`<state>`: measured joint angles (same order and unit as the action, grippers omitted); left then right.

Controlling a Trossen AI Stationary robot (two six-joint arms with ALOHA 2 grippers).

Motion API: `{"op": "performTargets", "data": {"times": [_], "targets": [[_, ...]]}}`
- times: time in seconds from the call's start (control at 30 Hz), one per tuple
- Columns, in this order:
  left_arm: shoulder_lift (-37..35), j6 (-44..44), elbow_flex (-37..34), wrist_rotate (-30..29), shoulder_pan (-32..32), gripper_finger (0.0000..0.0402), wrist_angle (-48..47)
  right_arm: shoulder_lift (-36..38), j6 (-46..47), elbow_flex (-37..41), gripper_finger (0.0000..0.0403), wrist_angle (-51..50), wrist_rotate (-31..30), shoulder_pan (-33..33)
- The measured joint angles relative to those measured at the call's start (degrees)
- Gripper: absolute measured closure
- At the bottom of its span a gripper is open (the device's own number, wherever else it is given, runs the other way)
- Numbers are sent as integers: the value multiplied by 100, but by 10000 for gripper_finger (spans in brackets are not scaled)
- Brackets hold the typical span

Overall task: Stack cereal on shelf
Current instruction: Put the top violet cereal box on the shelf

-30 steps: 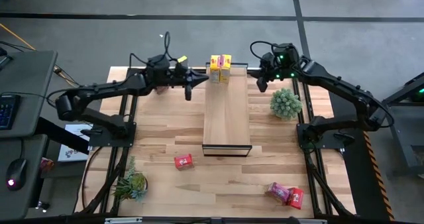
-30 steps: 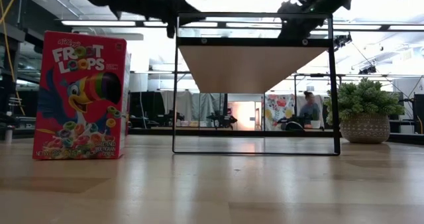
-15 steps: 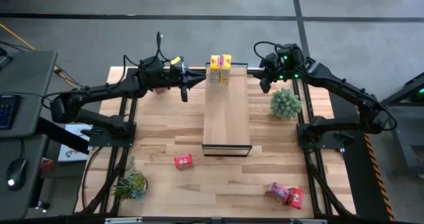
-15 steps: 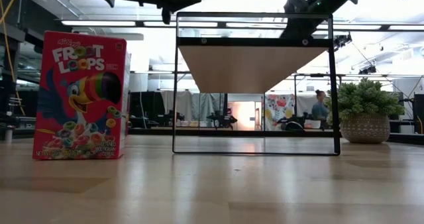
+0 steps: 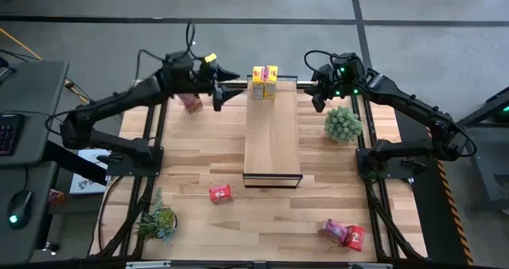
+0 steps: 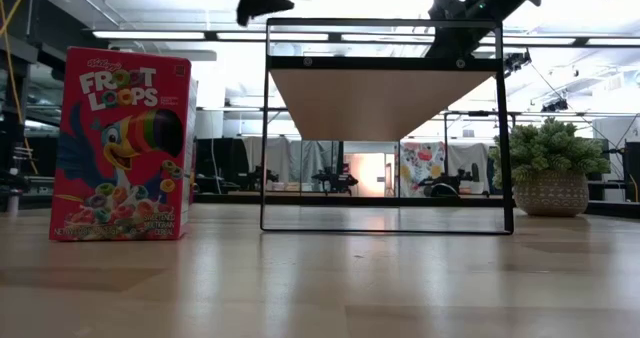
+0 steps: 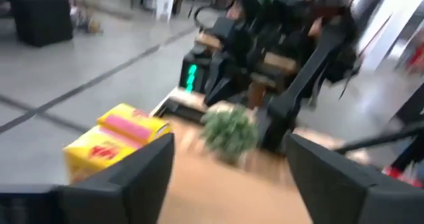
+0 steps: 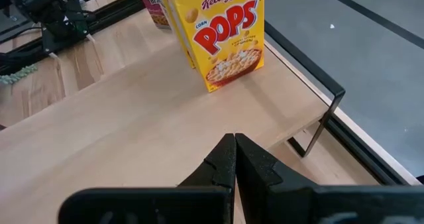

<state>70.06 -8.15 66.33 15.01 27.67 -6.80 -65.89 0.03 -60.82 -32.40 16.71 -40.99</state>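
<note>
Hovering just left of the shelf's (image 5: 271, 134) far end, the left gripper (image 5: 217, 82) gapes wide with nothing in it. The right gripper (image 5: 316, 102), pinched shut and empty, hangs off the shelf's other side. Two yellow boxes (image 5: 264, 81) stand together on that far end; the red box (image 5: 220, 193) and pink boxes (image 5: 343, 233) lie on the table (image 5: 199, 150).

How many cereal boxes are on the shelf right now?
2: two yellow cereal boxes stand side by side at the shelf's far end. None seems hidden; the other boxes are off the shelf.
</note>
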Motion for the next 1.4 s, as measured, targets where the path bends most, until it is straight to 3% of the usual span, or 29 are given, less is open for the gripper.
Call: {"op": "performTargets", "data": {"times": [0.07,0.17,0.27,0.33,0.57,0.7,1.0,1.4], "targets": [[0,341,519,-78,105,92,-1054,0,9,0,402,-43,0,-2],[-10,778,1107,-1041,219,72,-2808,0,0,2,402,-172,-2,0],[-4,996,1208,-1917,502,70,-4212,-2,0,2,402,-244,-2,0],[10,930,1089,-1977,847,70,-4659,-2,0,2,402,-323,-2,0],[474,258,267,-1614,2213,71,-5016,-2,0,2,402,-385,-2,0],[946,503,222,-1655,2706,71,-4969,-2,0,2,402,-383,-2,-1],[1731,1230,224,-1829,3021,72,-4990,-2,0,2,402,-385,-4,-2],[2213,1745,227,-1833,3061,72,-5149,-2,2,2,402,-385,-9,0]]}}
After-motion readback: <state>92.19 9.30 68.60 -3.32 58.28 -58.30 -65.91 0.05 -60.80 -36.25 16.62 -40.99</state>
